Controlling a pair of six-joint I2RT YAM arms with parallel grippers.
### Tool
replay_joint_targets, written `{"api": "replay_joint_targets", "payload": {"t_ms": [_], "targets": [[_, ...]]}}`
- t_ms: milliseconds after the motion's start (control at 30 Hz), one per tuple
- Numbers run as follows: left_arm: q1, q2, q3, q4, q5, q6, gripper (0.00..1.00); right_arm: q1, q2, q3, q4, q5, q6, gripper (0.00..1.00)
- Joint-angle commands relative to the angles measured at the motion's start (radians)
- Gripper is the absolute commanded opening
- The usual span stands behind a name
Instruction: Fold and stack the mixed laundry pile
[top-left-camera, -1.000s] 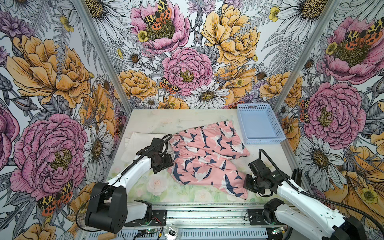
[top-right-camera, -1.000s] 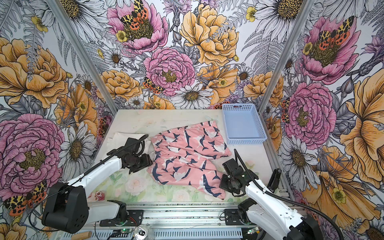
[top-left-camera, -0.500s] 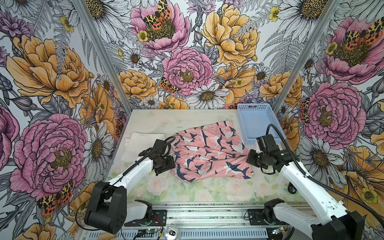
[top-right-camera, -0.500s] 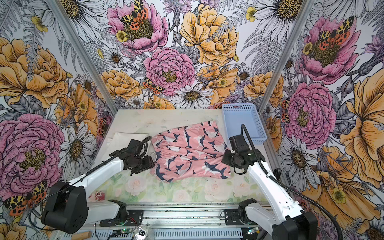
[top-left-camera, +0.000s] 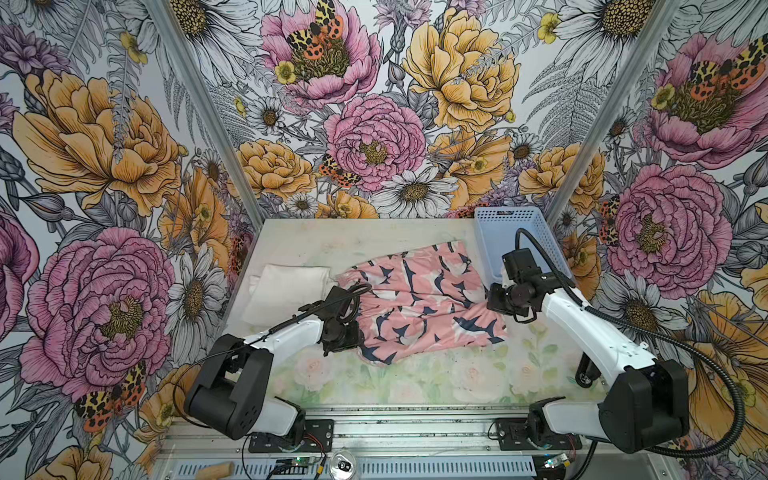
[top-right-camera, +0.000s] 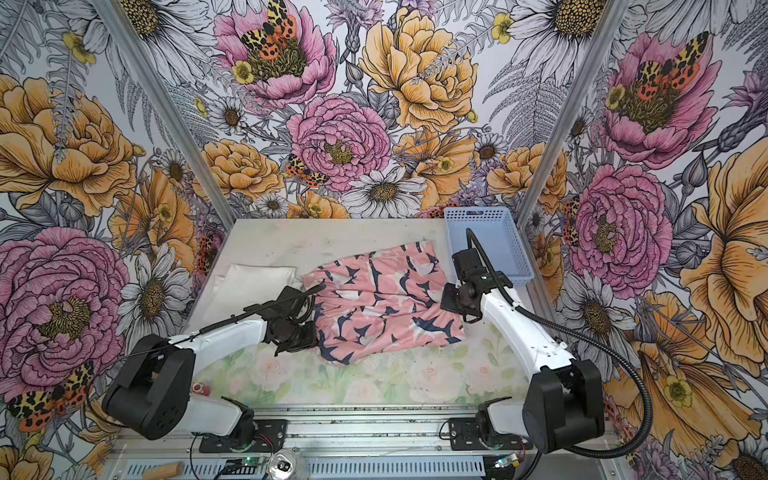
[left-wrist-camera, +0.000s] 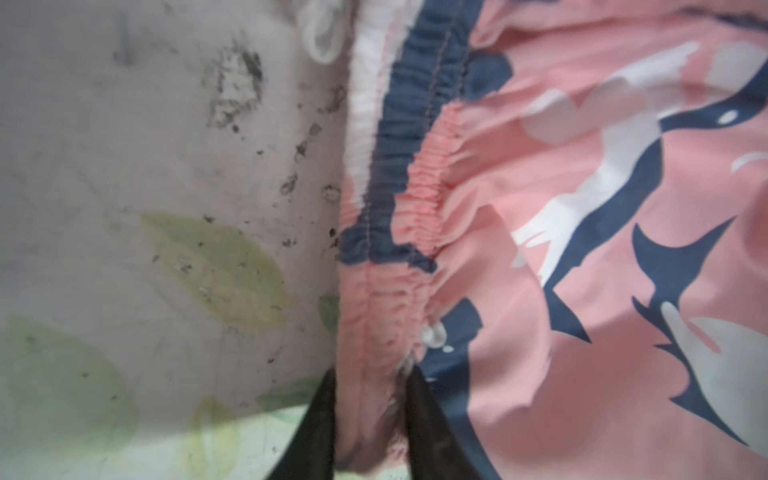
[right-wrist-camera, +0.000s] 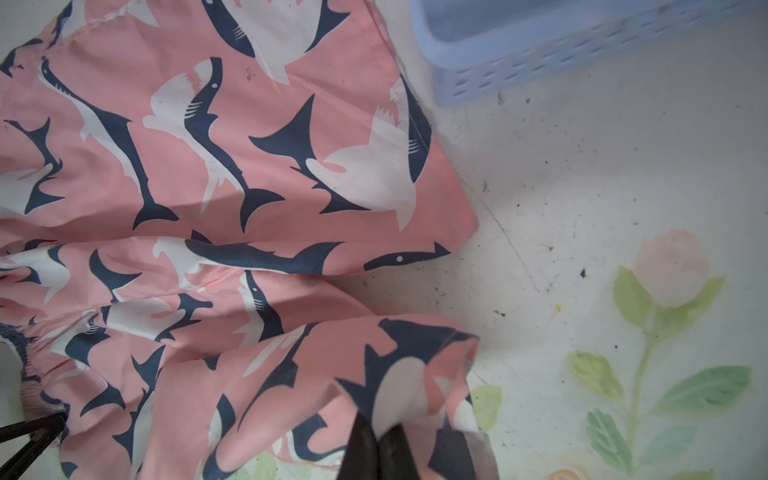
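Flower-printed walls close round a pale worktop (top-left-camera: 415, 374) with a faded rose pattern and dark scuffs. Against its left edge, toward the far side, a plain white garment (top-left-camera: 286, 291) lies as a flat, squared-up packet that neither arm touches. It looks already folded, so that half of the job seems done. Just beside it, across the middle of the worktop, lies a soft pink garment (top-left-camera: 419, 307) with a navy-and-white shark print and a gathered elastic waistband, apparently shorts, rumpled and only partly doubled over. The left fingers (left-wrist-camera: 428, 436) stand on either side of the waistband at its near-left end. The narrow gap between them is filled with gathered cloth, so they appear to have it pinched. The right fingers (right-wrist-camera: 360, 451) are pressed together on a leg hem at the garment's right side, and the cloth rises off the worktop in a loose fold over their tips. A light blue perforated plastic basket (top-left-camera: 509, 214) sits in the far right corner, just beside the garment's far corner. By my reading, the fold of the pink garment is under way but not finished. The held leg has to be laid over, the creases smoothed, and the packet set on the white garment to make the stack.
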Motion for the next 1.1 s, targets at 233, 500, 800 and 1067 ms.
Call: {"api": "replay_joint_targets", "payload": {"t_ms": [233, 500, 800, 1067], "targets": [[0.018, -0.270, 0.018, -0.155, -0.068, -0.077, 0.00, -0.074, -0.164, 0.018, -0.170, -0.028, -0.041, 0.00], [0.189, -0.242, 0.161, -0.190, -0.001, -0.020, 0.00, -0.084, 0.044, 0.169, -0.160, -0.105, -0.145, 0.00], [0.276, 0.053, 0.339, -0.127, 0.030, 0.063, 0.00, -0.132, 0.237, 0.271, -0.056, -0.142, -0.164, 0.49], [0.298, 0.053, 0.341, -0.124, 0.051, 0.072, 0.00, -0.131, -0.076, -0.119, 0.054, -0.273, -0.025, 0.52]]}}
